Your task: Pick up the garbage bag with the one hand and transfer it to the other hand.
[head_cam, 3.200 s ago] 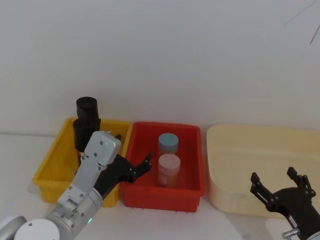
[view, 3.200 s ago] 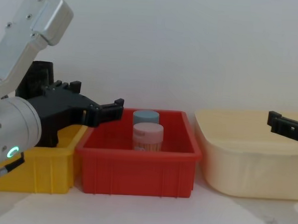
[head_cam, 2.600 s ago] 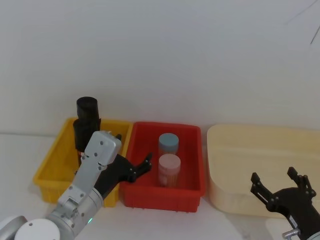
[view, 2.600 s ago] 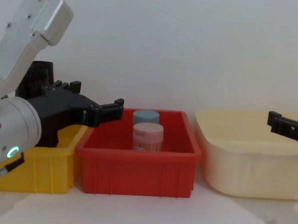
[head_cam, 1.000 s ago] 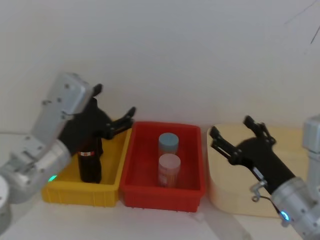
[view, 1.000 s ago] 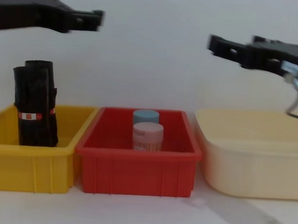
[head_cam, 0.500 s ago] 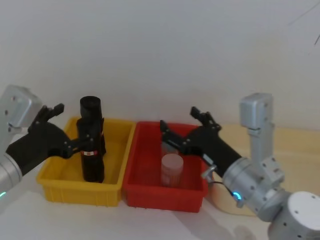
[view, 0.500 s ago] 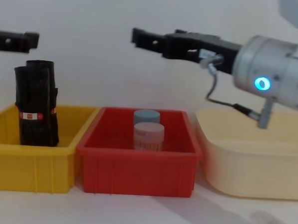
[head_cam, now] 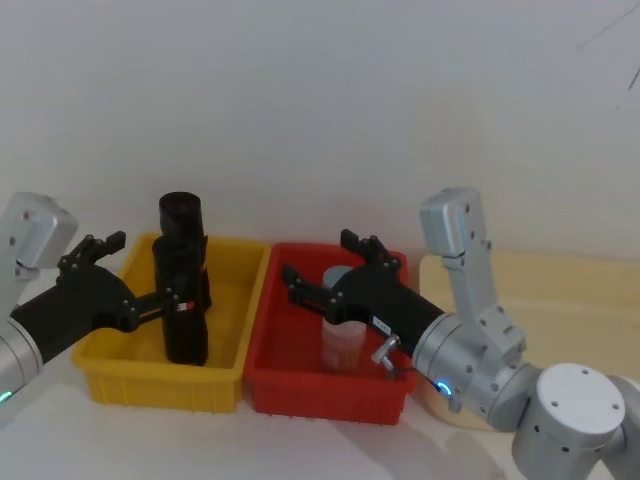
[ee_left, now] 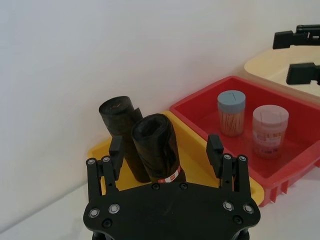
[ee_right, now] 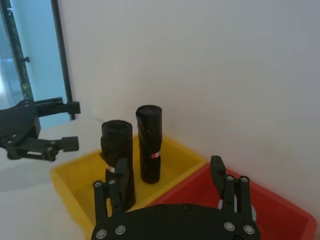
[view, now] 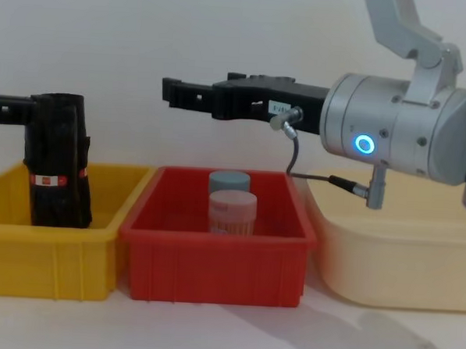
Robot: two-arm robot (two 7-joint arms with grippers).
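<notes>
As the black crinkly plastic roll (head_cam: 185,335) in the yellow bin (head_cam: 160,388) seems light and squashy, the left gripper (head_cam: 143,268) and the right gripper (head_cam: 320,258) are hovering near that bin, open and empty; a mid-body grip suits.

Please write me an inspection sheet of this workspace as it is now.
Surface: white tabletop.
Job's things: garbage bag upright in yellow bin, not lifted.
Clutter: second black roll behind it; blue-lidded jar and pink-lidded jar in red bin; cream bin.
End effectors: left end effector open, flanking the garbage bag; right end effector open above the red bin.
Cables: grey cable hanging under the right end effector.
Surroundings: plain white wall.
</notes>
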